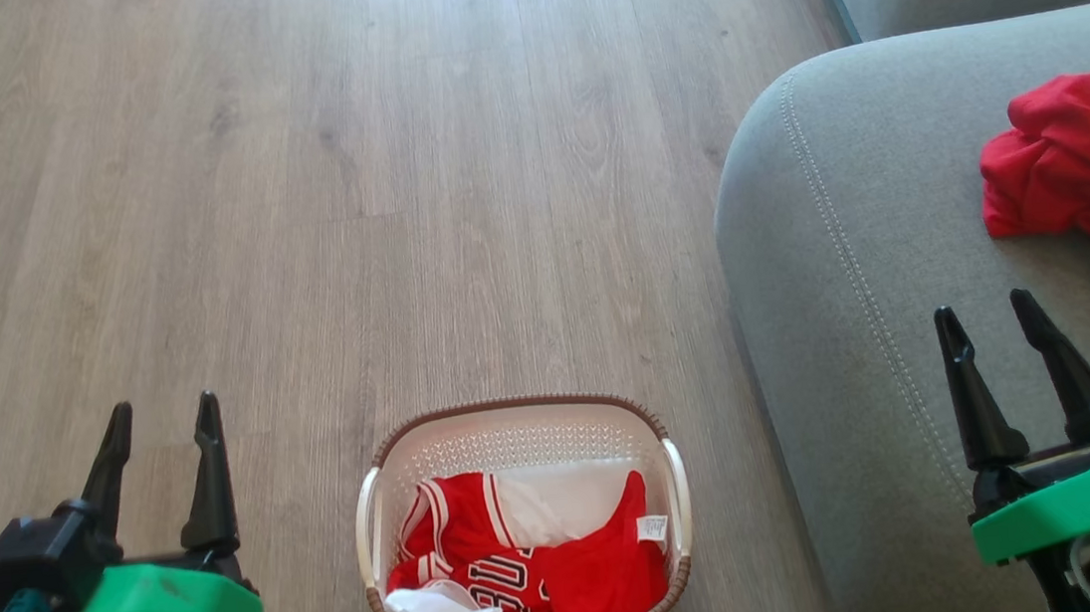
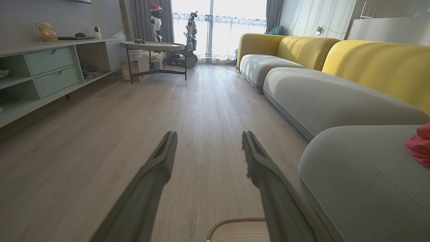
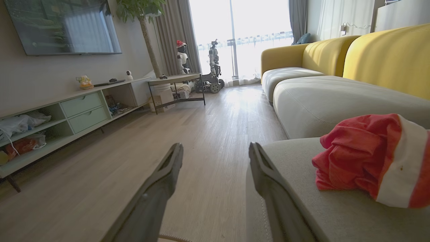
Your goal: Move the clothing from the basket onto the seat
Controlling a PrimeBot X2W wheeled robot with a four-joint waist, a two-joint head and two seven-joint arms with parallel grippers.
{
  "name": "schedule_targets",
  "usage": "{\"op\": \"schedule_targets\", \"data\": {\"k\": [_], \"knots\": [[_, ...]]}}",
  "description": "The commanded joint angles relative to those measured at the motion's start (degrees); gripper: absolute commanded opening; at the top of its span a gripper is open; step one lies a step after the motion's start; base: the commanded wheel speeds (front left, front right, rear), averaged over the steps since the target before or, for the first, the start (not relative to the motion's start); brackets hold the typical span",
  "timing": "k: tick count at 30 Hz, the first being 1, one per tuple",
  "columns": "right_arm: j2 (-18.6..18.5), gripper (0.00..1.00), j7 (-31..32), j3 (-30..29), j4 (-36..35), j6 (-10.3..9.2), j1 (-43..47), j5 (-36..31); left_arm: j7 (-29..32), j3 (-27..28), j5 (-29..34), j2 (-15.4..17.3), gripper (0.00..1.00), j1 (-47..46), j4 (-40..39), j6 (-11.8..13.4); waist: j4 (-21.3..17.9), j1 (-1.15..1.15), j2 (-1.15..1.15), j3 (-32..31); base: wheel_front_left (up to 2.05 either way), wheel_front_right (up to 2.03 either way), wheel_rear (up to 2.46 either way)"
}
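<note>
basket (image 1: 515, 405): on the floor (image 1: 297, 220), between my two grippers, just beside the seat (image 1: 854, 296).
clothing (image 1: 581, 577): red and white, heaped in the basket; white lettering and a small white tag face up.
garment (image 1: 1065, 151): red with a white panel, crumpled on the seat.
left gripper (image 1: 164, 405): my fingers spread wide, nothing between them; over the floor, left of the basket.
right gripper (image 1: 982, 306): my fingers spread wide, empty; over the seat's near end, short of the garment and not touching it.

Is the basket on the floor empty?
No, a red jersey with white lettering lies crumpled inside the cream basket.
</note>
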Motion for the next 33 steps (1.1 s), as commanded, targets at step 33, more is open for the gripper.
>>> {"op": "schedule_targets", "data": {"k": [33], "knots": [[0.3, 1.00, -1.0, 0.9, -3.3, 0.41, -8.1, -1.6, 0.9, -1.7, 2.1, -2.1, 1.00, -14.9, 6.2, -6.4, -3.5, 0.00, 0.00, 15.0, 0.00, 0.00, 0.00]]}}
